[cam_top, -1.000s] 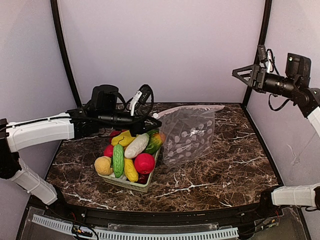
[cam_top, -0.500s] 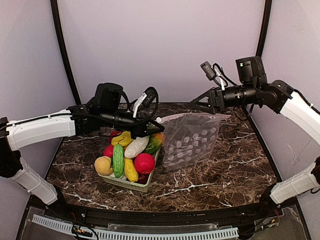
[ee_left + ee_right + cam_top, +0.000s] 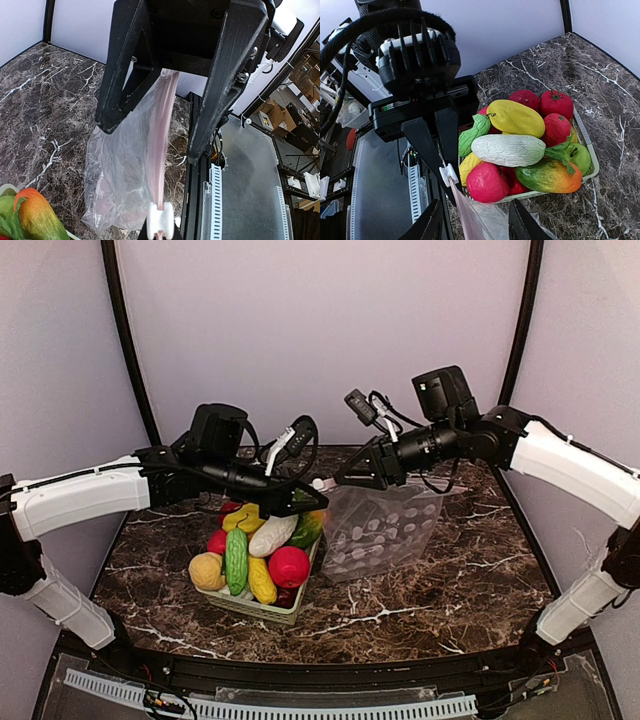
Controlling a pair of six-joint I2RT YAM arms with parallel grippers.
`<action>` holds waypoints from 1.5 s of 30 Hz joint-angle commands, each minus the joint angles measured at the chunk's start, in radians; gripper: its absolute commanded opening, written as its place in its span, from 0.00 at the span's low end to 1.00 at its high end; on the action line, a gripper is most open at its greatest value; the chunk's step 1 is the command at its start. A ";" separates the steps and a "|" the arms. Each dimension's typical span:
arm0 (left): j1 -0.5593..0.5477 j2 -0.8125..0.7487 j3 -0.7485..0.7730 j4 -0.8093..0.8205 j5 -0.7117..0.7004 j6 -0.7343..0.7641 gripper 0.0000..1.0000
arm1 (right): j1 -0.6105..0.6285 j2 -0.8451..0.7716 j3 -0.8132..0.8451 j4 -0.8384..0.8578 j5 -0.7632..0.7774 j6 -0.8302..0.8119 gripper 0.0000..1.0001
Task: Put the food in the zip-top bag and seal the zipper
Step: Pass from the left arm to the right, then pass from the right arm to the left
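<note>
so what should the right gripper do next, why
Probably close the right gripper on the rim of the zip-top bag: its open jaws straddle it beside the slider, where the left gripper pinches the zipper. The food sits in the basket.

Right gripper (image 3: 340, 480): moves in from far right wall to zip-top bag (image 3: 385, 532) mouth; jaws narrower, zipper (image 3: 462, 202) edge between them. Bag top sits lower.
</note>
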 commanded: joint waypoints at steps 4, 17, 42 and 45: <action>-0.006 0.004 0.034 -0.034 0.035 0.012 0.01 | 0.017 0.038 0.053 0.016 -0.067 -0.044 0.39; -0.005 0.007 0.040 -0.027 0.012 -0.005 0.01 | 0.019 0.042 0.033 -0.029 -0.077 -0.057 0.14; 0.004 -0.097 -0.186 0.415 0.007 -0.255 0.38 | 0.012 -0.099 -0.102 0.203 -0.084 0.081 0.00; 0.003 -0.102 -0.189 0.444 0.024 -0.270 0.41 | 0.010 -0.099 -0.105 0.206 -0.087 0.087 0.00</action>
